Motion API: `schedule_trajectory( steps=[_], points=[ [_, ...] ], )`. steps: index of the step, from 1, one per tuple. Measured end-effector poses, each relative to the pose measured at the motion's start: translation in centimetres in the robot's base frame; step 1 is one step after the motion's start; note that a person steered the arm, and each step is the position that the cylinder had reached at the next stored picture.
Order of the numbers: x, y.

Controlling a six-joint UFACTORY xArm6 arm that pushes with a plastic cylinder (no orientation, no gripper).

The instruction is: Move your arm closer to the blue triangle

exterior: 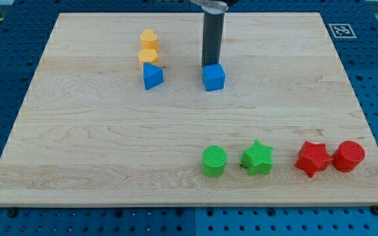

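The blue triangle [153, 77] lies on the wooden board [97, 131] in the upper left part, just below two yellow blocks [149, 48]. My dark rod comes down from the view's top, and my tip [210, 65] stands just behind a blue cube [214, 77], touching or nearly touching its top edge. The tip is about a block and a half to the right of the blue triangle, at about the same height in the view.
Near the board's bottom edge stand a green cylinder [214, 161], a green star [258, 158], a red star [312, 158] and a red cylinder [348, 156]. A marker tag [341, 30] sits off the board at the top right.
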State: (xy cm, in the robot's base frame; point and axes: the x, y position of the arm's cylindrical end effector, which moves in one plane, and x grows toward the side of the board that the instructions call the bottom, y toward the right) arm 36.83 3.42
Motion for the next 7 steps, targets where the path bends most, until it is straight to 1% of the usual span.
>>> schedule_trajectory(
  steps=[1, 2, 3, 5, 6, 7],
  points=[
    [2.8, 0.6],
    [3.2, 2.9],
    [1.3, 3.6],
    [0.8, -2.7],
    [1.0, -2.9],
    [2.2, -3.7]
  ],
)
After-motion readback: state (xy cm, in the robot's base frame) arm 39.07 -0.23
